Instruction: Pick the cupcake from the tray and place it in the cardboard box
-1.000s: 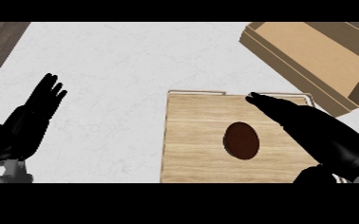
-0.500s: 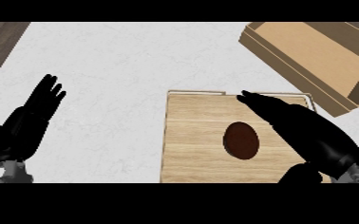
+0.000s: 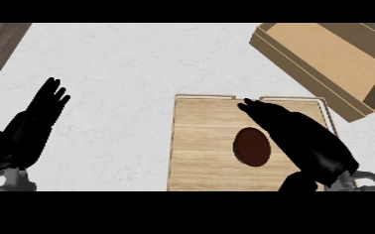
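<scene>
While the straight-fingered right hand [image 3: 307, 144] flanks the tray's [image 3: 201, 144] cupcake [image 3: 251, 146], the cardboard box [image 3: 330, 59] stands apart.

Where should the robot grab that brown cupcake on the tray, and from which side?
Probably around its rounded sides, coming down from above and from its right. The cupcake sits alone on the flat tray with room on each side, and the right hand is open just beside it there.

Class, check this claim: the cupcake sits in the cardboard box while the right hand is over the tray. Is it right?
No. In the head view the cupcake lies on the tray, not in the cardboard box; the right hand is indeed over the tray.
</scene>
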`<state>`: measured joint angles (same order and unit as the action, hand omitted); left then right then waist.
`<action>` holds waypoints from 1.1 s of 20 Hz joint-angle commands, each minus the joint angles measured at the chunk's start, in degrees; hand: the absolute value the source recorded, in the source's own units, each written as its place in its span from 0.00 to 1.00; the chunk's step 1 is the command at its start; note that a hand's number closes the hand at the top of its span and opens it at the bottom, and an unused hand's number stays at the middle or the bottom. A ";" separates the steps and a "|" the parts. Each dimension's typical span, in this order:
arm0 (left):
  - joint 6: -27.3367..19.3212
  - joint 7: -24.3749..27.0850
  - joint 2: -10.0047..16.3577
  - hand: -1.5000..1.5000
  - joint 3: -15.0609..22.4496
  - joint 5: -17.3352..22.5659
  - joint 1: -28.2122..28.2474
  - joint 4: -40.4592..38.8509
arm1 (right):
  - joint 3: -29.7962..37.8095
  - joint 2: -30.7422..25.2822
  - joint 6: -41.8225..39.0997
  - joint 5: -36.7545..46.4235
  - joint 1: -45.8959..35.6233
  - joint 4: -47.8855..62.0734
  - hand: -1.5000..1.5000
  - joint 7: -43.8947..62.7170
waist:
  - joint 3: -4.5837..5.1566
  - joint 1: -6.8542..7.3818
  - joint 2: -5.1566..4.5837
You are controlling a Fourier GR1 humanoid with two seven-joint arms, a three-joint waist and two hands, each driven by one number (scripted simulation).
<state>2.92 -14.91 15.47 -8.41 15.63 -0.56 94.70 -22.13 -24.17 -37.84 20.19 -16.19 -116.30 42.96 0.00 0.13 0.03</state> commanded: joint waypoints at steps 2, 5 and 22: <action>0.16 0.24 -0.98 0.50 -0.39 -1.64 -1.93 -2.34 | -0.16 5.19 -2.60 3.12 -2.22 3.32 0.00 2.09 | 0.01 -0.01 -0.04; 1.23 -2.17 -0.50 0.50 -1.02 -0.16 1.34 4.36 | -0.12 3.72 -2.14 6.65 0.76 4.19 0.00 -1.16 | -0.01 0.13 -0.01; 3.21 -1.51 -2.54 0.50 -2.78 -2.10 2.07 3.48 | -0.38 7.50 -4.84 16.88 4.91 8.41 0.00 -7.58 | 0.00 0.01 0.01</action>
<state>5.02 -16.34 13.26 -10.66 13.20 -1.01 95.98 -22.73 -15.97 -42.87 34.47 -13.89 -108.52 38.17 0.00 0.12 0.02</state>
